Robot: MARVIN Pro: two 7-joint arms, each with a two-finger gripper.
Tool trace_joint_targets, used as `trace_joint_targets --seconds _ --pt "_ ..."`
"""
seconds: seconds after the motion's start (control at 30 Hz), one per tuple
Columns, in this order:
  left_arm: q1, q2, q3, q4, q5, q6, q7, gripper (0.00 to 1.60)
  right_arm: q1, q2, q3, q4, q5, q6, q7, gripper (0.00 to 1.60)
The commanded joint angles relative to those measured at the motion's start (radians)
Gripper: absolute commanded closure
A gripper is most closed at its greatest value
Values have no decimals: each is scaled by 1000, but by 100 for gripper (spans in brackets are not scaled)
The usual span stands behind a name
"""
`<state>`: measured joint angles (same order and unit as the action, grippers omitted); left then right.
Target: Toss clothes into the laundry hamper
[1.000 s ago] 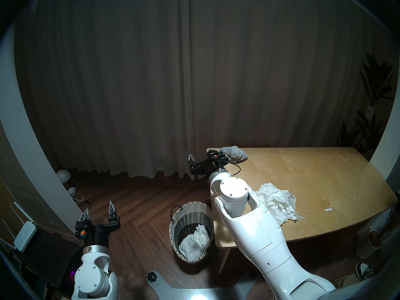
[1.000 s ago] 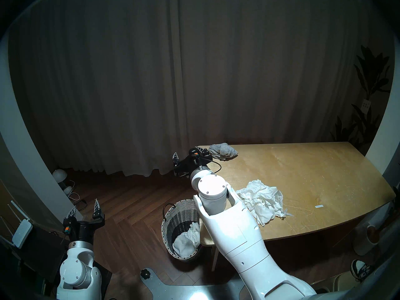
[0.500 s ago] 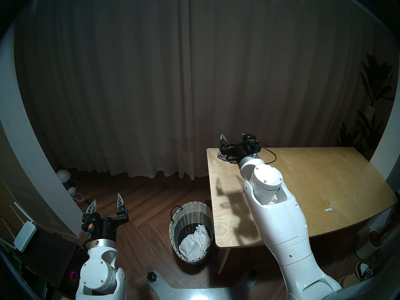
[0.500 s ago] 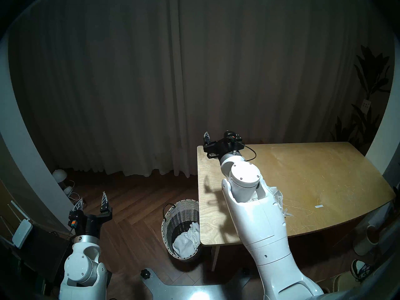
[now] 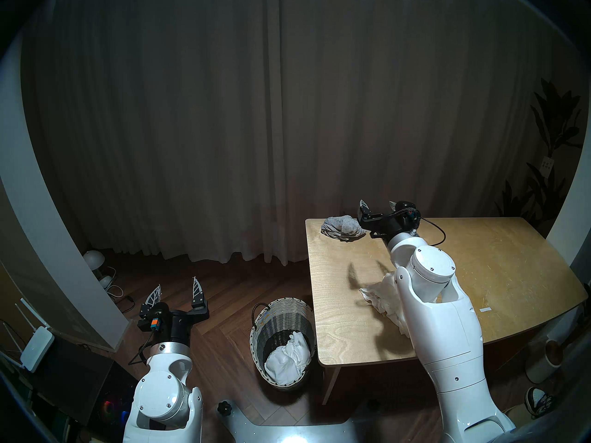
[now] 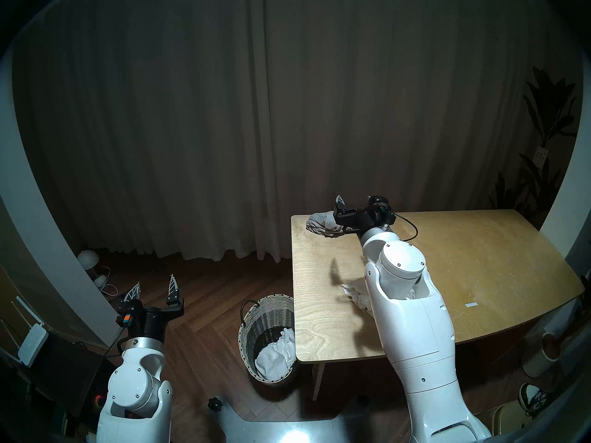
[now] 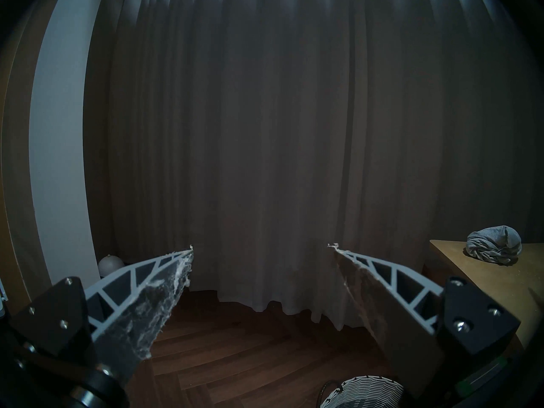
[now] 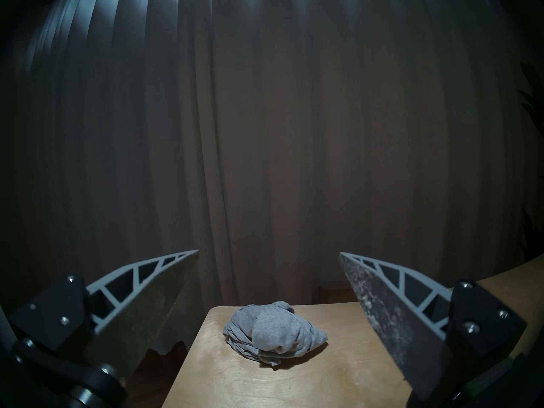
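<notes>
Home room (dim): curtains, herringbone floor, houseplant

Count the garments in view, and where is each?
3. A white garment lies inside the hamper. A crumpled white garment lies on the table, partly behind the right arm. A grey garment sits at the table's far left corner. More may lie under the hamper's cloth.

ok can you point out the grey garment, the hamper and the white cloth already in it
grey garment point(image 8: 275, 329), right wrist view, middle of the bundle
laundry hamper point(image 5: 289, 311), head left view, inner far wall below the rim
white cloth in the hamper point(image 5: 287, 357), head left view, centre of the crumpled heap
</notes>
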<state>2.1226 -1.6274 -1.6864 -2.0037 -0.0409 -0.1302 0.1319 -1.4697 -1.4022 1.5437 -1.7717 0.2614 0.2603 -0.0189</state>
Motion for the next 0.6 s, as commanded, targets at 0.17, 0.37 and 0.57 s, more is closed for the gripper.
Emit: trace_joint_targets --seconds 0.17,0.37,0.57 --pt "-8 13 109 -63 67 12 51 0 -14 39 91 -10 65 1 53 0" --pt "-38 54 188 -65 92 31 68 0 -11 66 145 2 86 -4 74 0" --pt "-134 83 252 -77 171 73 34 0 -27 91 213 6 106 2 81 0"
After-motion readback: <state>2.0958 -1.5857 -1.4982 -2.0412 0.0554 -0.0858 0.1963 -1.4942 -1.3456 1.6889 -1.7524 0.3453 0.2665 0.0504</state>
